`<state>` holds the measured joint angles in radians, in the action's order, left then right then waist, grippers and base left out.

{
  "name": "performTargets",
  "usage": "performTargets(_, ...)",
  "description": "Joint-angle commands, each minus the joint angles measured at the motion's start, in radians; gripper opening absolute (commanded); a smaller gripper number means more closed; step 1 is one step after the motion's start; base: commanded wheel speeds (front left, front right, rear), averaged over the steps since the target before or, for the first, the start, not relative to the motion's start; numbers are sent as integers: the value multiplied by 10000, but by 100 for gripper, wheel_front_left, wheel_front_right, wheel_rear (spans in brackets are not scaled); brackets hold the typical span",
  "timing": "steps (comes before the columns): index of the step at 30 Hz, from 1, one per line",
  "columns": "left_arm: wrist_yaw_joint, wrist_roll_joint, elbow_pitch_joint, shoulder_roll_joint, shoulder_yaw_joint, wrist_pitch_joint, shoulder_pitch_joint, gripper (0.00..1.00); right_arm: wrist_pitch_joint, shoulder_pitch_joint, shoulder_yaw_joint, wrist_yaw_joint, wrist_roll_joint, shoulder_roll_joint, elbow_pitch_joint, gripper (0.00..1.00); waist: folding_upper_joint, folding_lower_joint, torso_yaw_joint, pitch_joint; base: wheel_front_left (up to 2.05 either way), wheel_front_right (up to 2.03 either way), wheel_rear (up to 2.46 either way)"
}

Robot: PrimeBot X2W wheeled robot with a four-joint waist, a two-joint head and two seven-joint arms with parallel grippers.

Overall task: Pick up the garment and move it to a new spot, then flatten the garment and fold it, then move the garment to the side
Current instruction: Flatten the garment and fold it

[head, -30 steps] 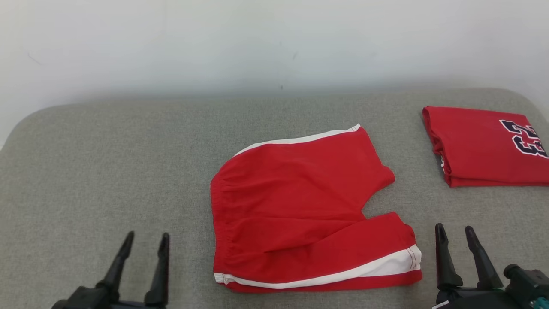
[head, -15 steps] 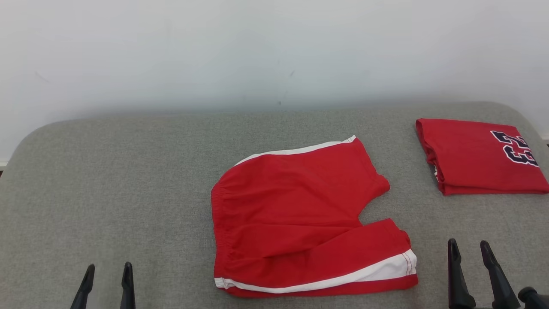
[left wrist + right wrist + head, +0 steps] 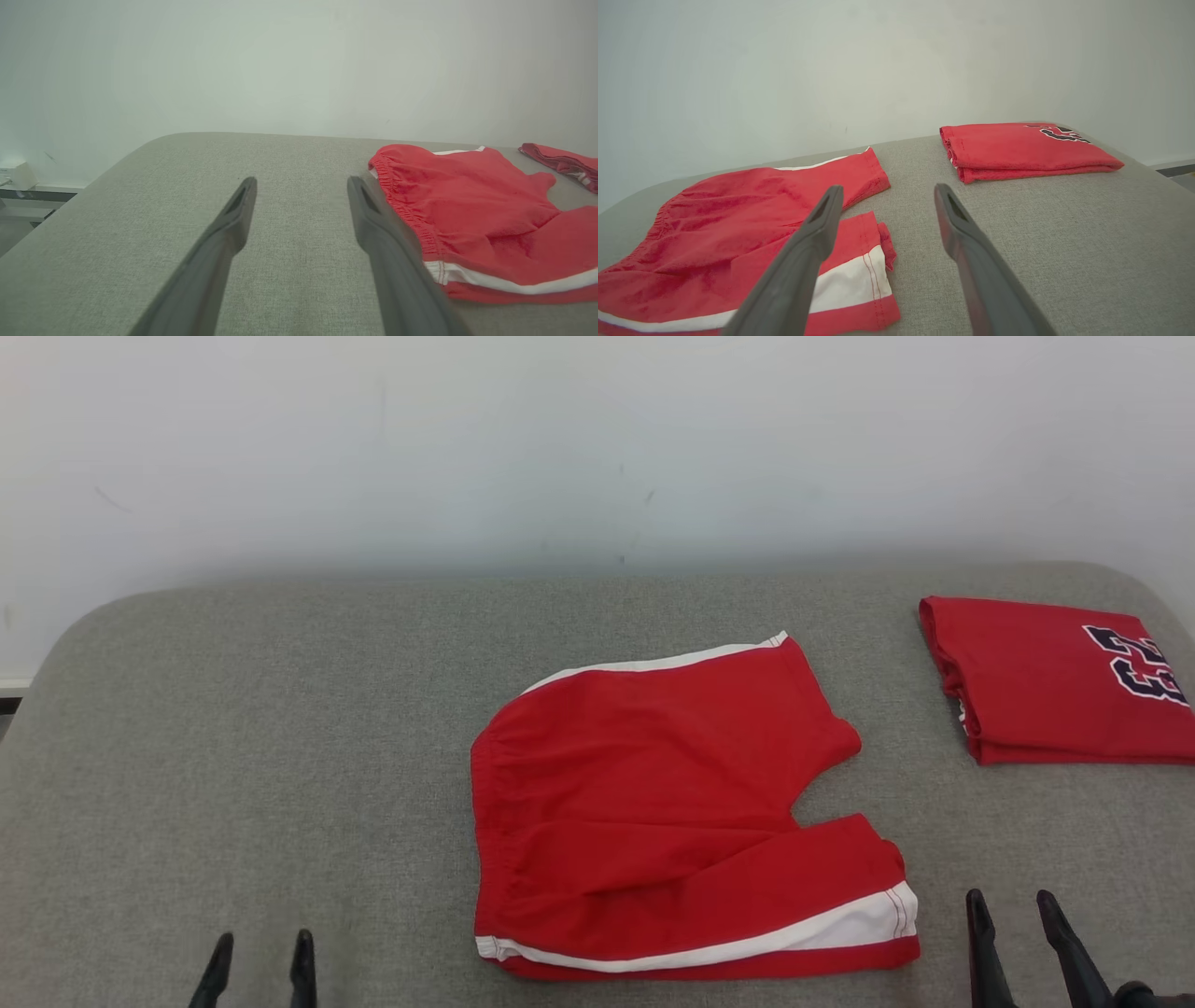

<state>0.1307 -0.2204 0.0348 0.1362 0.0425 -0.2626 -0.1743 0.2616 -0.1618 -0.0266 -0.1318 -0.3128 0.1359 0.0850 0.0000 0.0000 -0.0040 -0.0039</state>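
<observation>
Left end effector [image 3: 262, 943] and right end effector [image 3: 1011, 899], both released, flank red shorts [image 3: 653, 803].

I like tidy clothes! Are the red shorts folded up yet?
No, the shorts lie spread out with both legs apart, unlike the folded shirt beside them.

Jaws stand apart, empty, just beside the red shorts [image 3: 472, 210].

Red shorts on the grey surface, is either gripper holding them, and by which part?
Nothing is held. The left gripper and right gripper stand open, both clear of the red shorts.
</observation>
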Motion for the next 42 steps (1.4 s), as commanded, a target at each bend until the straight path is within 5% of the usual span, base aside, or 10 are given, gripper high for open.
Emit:
performTargets(1, -9, -33, 51, 122, -190, -28, 145, 100, 42, 127, 118, 27, 93, 139, 155, 100, 0, 0, 5, 32, 0, 0, 0)
performTargets(13, -7, -1007, 1702, 1309, -3682, -30, 1797, 100, -123, 1453, 1448, 27, -59, 1007, 1858, 100, 0, 0, -86, 725, 0, 0, 0)
performTargets(27, -6, -2132, 3330, 1833, -5613, -28, 3601, 100, -9, 2803, 2748, 27, -460, 1435, 3447, 100, 0, 0, -167, 1650, 0, 0, 0)
performTargets(28, -6, -2220, 3370, 1816, -5685, -28, 3660, 87, 2, 2837, 2780, 27, -476, 1445, 3472, 49, 0, 0, -157, 1689, 0, 0, 0)
performTargets(29, -6, -2351, 3443, 1793, -5761, -28, 3720, 47, 14, 2860, 2832, 27, -490, 1427, 3494, 41, 0, 0, -154, 1726, 0, 0, 0)
performTargets(30, -6, -2459, 3507, 1778, -5817, -28, 3795, 0, 23, 2875, 2901, 27, -518, 1410, 3508, 0, 0, 0, -146, 1754, 0, 0, 0)
performTargets(42, -5, -2767, 3124, 1584, -5937, -28, 3716, 0, 40, 2505, 2912, 28, -583, 1434, 2739, 0, 0, 0, -110, 1638, 0, 0, 0)
